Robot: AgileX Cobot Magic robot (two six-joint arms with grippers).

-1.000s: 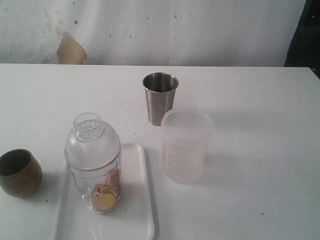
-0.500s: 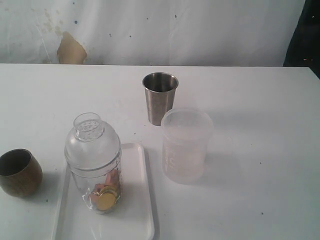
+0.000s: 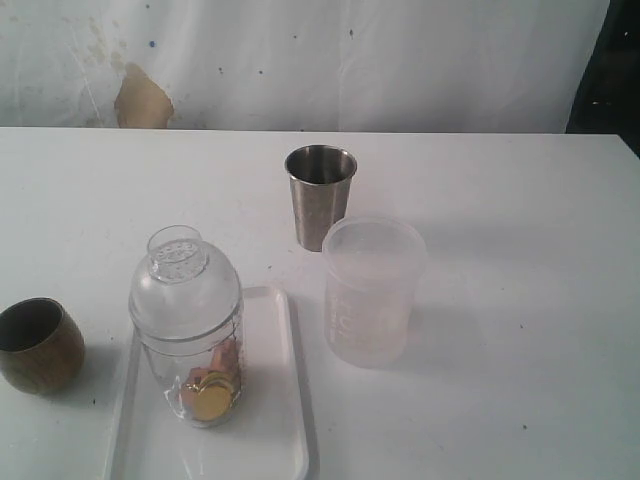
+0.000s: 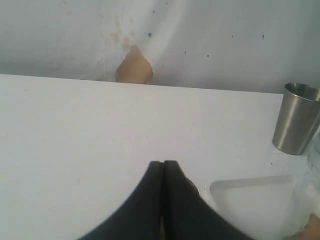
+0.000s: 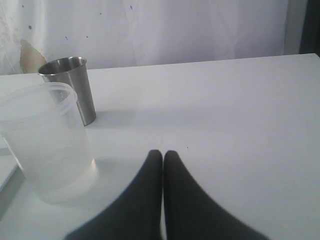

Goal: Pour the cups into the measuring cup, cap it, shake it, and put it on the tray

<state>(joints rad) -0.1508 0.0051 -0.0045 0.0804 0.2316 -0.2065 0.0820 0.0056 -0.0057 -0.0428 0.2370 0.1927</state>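
Apparently nothing has moved in the last second: the measuring cup (image 3: pixel 188 345), capped and holding yellow and pink pieces, stands on the tray (image 3: pixel 282 400), with the wooden cup (image 3: pixel 38 345) just left of the tray and the tumbler (image 3: pixel 320 200) behind. Our left pincer (image 4: pixel 163 165) and right pincer (image 5: pixel 162 154) are clenched on nothing, clear of everything. We judge the task done.

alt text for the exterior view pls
A capped clear measuring cup holding yellow and orange pieces stands on a white tray on a white table. A brown cup sits left of the tray; a steel tumbler and a frosted container stand to its right.
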